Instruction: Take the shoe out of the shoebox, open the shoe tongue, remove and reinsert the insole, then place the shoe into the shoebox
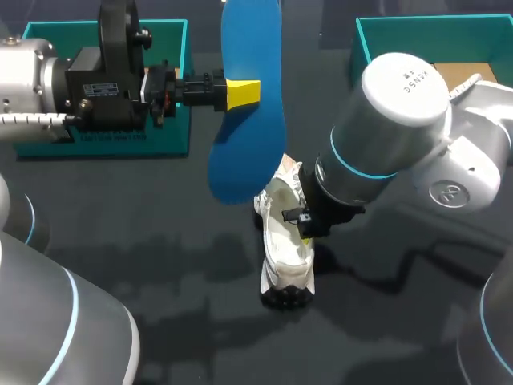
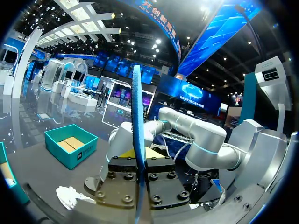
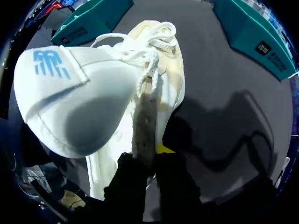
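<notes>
A blue insole hangs in the air above the table, pinched at mid-length by my left gripper, which is shut on it. In the left wrist view the insole stands edge-on between the fingers. A white shoe lies on the dark table at the middle, black sole end toward the front. My right gripper is shut on the shoe's side wall. In the right wrist view the shoe's collar edge runs between the fingers and the tongue is folded out beside them.
A teal shoebox stands at the back left behind my left arm. A second teal box with brown cardboard inside stands at the back right. The dark tabletop is bare in front of the shoe.
</notes>
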You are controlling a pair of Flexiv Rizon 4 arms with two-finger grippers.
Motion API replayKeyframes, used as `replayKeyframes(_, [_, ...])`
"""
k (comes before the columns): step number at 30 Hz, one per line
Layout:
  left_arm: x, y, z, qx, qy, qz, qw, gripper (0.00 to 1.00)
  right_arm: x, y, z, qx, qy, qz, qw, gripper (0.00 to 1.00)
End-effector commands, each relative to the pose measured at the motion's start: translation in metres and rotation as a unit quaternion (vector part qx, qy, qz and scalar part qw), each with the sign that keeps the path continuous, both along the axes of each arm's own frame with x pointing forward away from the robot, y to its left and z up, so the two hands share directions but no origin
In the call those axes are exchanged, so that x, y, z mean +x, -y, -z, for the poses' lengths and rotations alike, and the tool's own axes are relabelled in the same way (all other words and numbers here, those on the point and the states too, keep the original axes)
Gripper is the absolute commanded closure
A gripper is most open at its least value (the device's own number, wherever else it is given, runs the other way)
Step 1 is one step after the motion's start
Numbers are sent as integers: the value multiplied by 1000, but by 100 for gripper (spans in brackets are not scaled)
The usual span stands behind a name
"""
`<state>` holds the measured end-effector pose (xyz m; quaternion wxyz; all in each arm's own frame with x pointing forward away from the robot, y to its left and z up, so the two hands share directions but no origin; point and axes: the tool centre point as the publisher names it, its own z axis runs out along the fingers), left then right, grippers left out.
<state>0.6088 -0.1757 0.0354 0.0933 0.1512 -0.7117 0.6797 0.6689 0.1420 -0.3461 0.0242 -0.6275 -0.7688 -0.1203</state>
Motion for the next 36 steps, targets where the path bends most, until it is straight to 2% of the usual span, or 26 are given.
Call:
replayKeyframes(1, [-1,0,1,0,0,-1,1000,100,-1,0,7,7,-4,-2,1000,100])
replayKeyframes(18, [-1,0,1,0,0,-1,1000,100,-7,2,14,2,-73,-20,997,100])
replayKeyframes(28, [-1,0,1,0,0,-1,1000,100,-12,0,31,22,-81,-29,996,100])
replayKeyframes(36, [-1,0,1,0,0,-1,1000,100,-14,0,34,26,-83,-31,996,100])
